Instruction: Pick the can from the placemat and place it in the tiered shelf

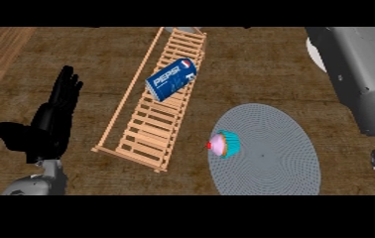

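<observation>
A blue Pepsi can (170, 79) lies on its side on the slatted wooden tiered shelf (147, 133), near the shelf's upper part. The round grey placemat (275, 155) lies to the lower right and holds no can. My left hand (53, 115) stands open at the left edge, fingers straight and pointing up, well apart from the shelf. A grey forearm (348, 58) runs along the right edge, and its hand is out of the picture.
A cupcake (224, 143) with a teal wrapper and pink icing sits on the placemat's left edge. The counter (256, 68) is dark wood. A lighter wooden strip (11, 46) shows at the upper left corner.
</observation>
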Robot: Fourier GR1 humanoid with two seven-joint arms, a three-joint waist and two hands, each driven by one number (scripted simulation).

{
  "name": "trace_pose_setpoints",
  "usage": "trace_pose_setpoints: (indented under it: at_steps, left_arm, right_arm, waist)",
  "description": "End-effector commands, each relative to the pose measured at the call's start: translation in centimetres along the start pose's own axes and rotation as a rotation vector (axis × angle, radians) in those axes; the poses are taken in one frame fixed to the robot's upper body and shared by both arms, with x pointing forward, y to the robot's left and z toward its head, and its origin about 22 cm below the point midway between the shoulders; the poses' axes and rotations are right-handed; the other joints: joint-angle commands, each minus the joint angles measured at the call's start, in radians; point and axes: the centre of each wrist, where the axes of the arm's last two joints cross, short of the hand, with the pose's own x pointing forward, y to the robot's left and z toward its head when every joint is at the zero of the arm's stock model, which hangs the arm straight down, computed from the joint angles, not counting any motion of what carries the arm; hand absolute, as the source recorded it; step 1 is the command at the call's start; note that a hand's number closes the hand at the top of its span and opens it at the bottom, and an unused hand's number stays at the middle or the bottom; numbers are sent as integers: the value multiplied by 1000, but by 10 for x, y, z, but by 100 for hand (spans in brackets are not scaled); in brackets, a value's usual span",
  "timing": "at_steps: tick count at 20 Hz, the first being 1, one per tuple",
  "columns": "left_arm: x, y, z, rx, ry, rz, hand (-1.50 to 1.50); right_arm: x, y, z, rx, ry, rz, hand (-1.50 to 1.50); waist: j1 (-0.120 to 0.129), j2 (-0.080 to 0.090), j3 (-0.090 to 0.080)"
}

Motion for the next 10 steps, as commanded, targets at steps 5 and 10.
trace_pose_setpoints:
  at_steps: [5, 10]
  left_arm:
    - [7, -9, -13, -19, -11, -10, 0]
    - [-8, -8, -5, -30, -1, 1, 0]
  right_arm:
    - [4, -67, 37, 27, -7, -15, -150]
    - [-6, -79, 51, 32, -33, -33, -150]
  waist:
    - [23, 14, 1]
    - [31, 17, 1]
